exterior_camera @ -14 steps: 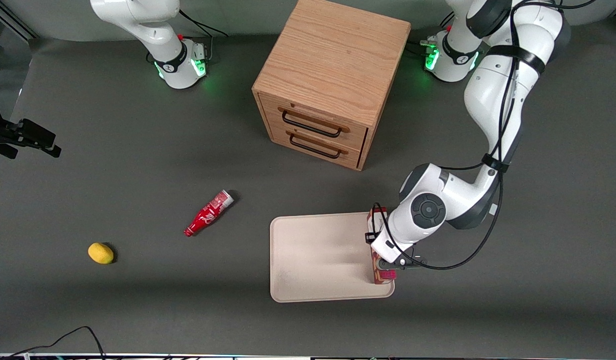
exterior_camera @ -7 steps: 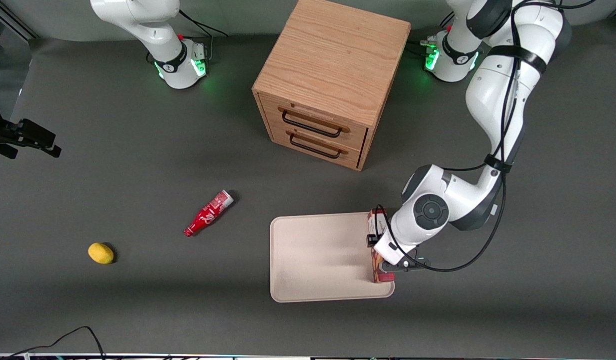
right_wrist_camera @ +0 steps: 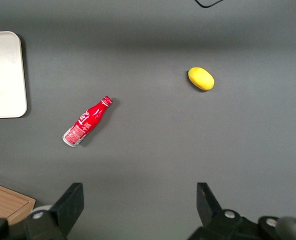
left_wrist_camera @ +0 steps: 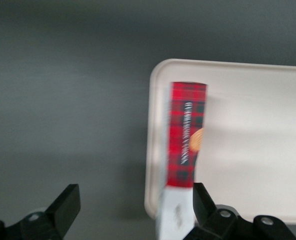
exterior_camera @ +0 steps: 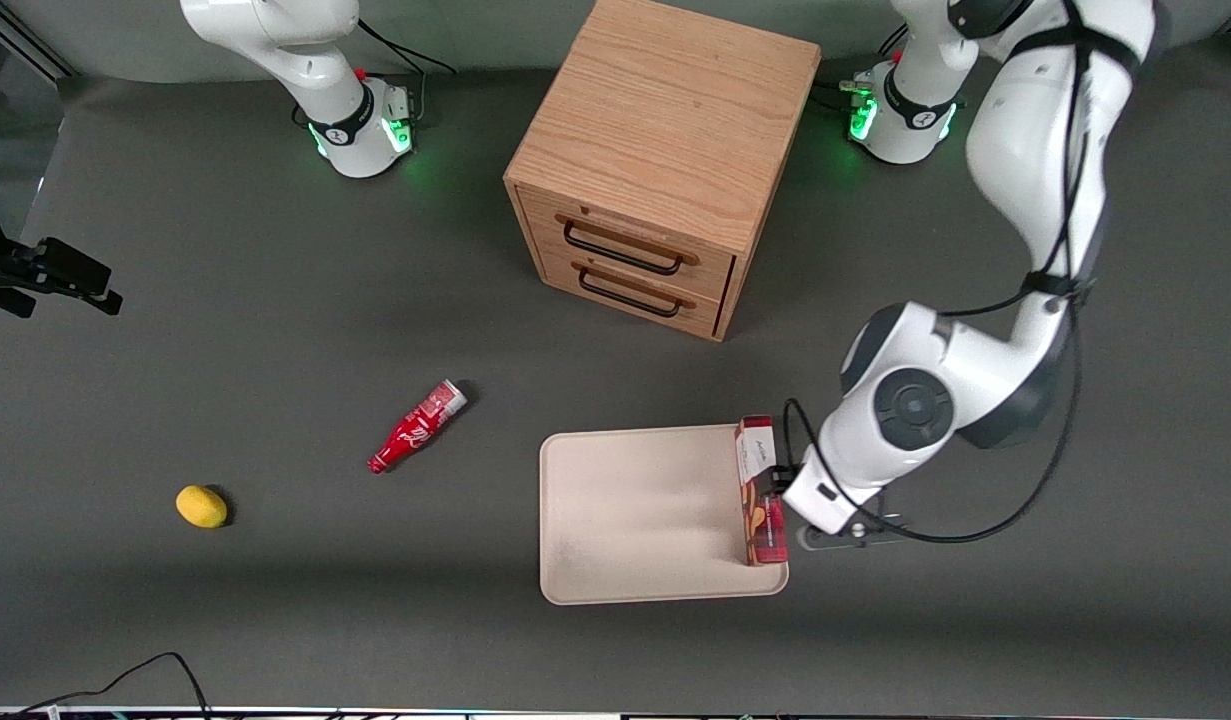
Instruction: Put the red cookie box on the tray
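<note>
Front view: the red cookie box (exterior_camera: 757, 492) stands on its long edge on the tray (exterior_camera: 635, 520), right along the rim toward the working arm's end. You can see the gripper (left_wrist_camera: 132, 210) spread wide, gripping nothing (its fingers are well above the box). I'd call the placement done; edge-standing box could tip.

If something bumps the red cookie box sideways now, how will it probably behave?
The cookie box stands on its narrow long side at the tray's edge, so it would probably tip flat rather than slide. As a slim carton it is likely light and dents easily. The open gripper is well above it, no finger gripping it, so nothing steadies it.
</note>
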You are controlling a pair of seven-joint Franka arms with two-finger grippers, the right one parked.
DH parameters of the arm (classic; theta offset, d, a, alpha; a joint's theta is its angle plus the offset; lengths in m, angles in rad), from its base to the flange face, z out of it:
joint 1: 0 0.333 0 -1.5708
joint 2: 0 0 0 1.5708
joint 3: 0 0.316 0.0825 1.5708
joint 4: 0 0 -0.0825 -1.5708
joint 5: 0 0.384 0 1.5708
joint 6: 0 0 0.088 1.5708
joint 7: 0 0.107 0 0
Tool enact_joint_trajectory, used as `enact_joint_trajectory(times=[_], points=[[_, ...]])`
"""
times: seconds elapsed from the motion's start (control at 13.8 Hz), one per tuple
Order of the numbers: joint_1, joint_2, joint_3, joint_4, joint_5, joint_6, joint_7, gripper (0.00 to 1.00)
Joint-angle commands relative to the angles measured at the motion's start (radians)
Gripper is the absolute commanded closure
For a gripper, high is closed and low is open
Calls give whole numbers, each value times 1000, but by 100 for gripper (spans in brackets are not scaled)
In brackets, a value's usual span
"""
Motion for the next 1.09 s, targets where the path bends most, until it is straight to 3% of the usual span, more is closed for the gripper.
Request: enact_joint_trajectory(times=[0.0, 0.14, 0.51, 0.87, 1.01], points=[[66, -187, 6, -43, -50, -188, 16, 0], [119, -282, 19, -43, -99, -313, 112, 0], [83, -501, 343, -72, -273, -573, 507, 0], [23, -824, 482, -420, -274, -542, 635, 0], [1, -833, 493, -417, -267, -548, 635, 0]])
